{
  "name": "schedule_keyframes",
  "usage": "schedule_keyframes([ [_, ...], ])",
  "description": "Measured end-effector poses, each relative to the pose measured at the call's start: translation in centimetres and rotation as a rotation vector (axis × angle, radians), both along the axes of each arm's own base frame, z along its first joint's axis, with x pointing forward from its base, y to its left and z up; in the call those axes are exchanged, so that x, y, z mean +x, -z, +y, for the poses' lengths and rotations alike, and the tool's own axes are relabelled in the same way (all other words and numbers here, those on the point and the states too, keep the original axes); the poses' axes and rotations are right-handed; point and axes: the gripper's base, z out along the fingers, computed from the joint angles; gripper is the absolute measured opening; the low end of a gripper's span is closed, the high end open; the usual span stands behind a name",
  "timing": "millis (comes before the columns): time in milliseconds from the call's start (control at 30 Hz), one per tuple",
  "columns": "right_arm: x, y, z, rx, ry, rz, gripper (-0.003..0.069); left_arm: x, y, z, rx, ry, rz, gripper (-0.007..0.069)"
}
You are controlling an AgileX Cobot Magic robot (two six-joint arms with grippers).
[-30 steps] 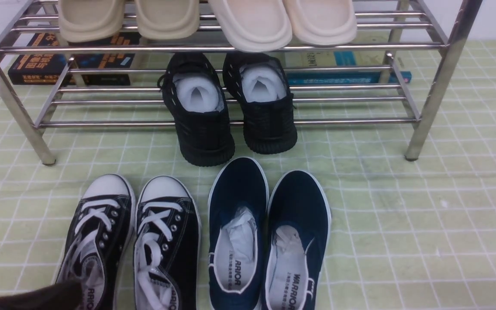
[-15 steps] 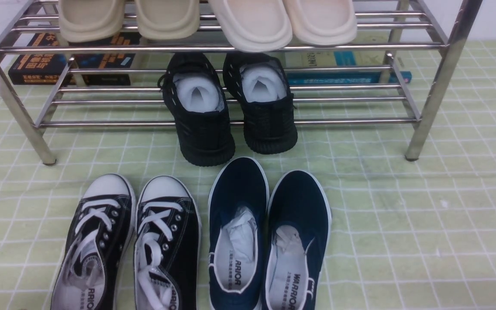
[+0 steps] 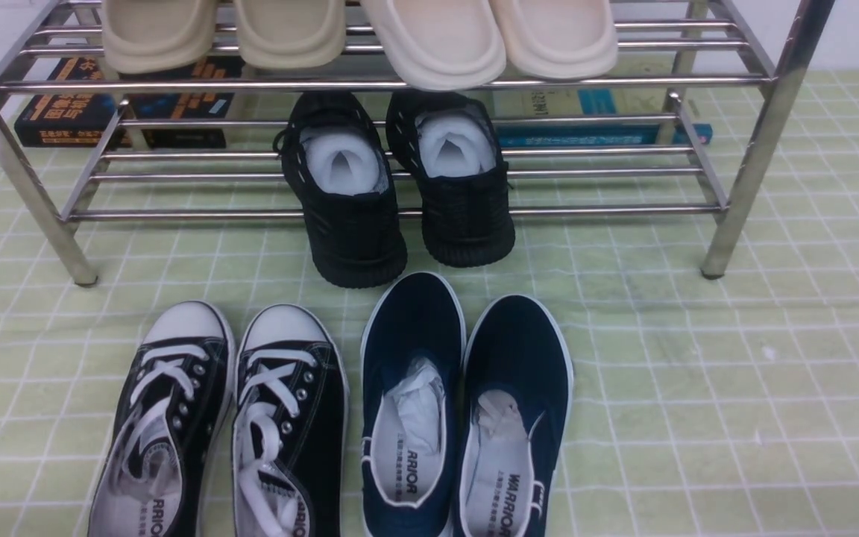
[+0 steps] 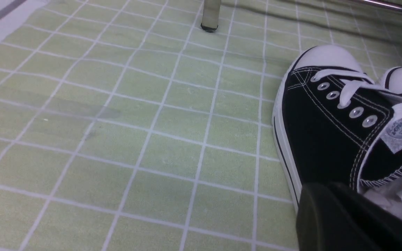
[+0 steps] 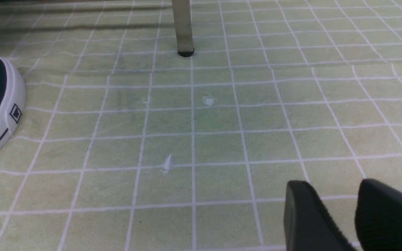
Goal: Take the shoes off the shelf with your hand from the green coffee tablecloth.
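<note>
The shoes, a pair of black canvas lace-up sneakers (image 3: 221, 418) with white toe caps, stand side by side on the green coffee tablecloth (image 3: 698, 373), in front of the chrome shelf (image 3: 400, 212). In the left wrist view my left gripper (image 4: 344, 219), the black hand, shows as one dark mass with no gap. It sits low beside the outer side of the left sneaker (image 4: 326, 129) and holds nothing. My right gripper (image 5: 332, 188) hovers open over bare cloth to the right, with nothing between its fingers. Neither gripper shows clearly in the front view.
Navy slip-ons (image 3: 467, 403) stand right of the sneakers. All-black knit sneakers (image 3: 355, 224) rest on the shelf's lower tier, heels overhanging. Beige slippers (image 3: 429, 37) lie on the top tier, with books (image 3: 64, 112) behind. Shelf legs (image 4: 210, 15) (image 5: 183, 28) stand on the cloth.
The black hand that covered the left sneaker's heel at the front view's bottom-left corner has drawn back out of that view. The shoes have not moved.
</note>
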Motion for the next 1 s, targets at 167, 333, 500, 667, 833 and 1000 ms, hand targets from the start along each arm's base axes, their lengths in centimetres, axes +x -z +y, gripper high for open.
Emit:
schedule_keyframes([
  [167,0.0,0.0,0.0,0.0,0.0,0.0,0.024,0.0,-0.01,0.01,0.003,0.0,-0.001,0.0044],
  [333,0.0,0.0,0.0,0.0,0.0,0.0,0.024,0.0,-0.02,0.04,0.014,-0.001,-0.002,0.0051],
  [500,0.0,0.0,0.0,0.0,0.0,0.0,0.024,0.0,-0.03,0.09,0.028,-0.002,-0.001,0.0054],
  [667,0.0,0.0,0.0,0.0,0.0,0.0,0.024,0.0,-0.04,0.14,0.042,-0.003,-0.001,0.0058],
  [833,0.0,0.0,0.0,0.0,0.0,0.0,0.024,0.0,-0.04,0.15,0.045,-0.003,-0.001,0.0065],
  [1000,0.0,0.0,0.0,0.0,0.0,0.0,0.024,0.0,-0.02,0.16,0.046,-0.004,0.0,0.0068],
])
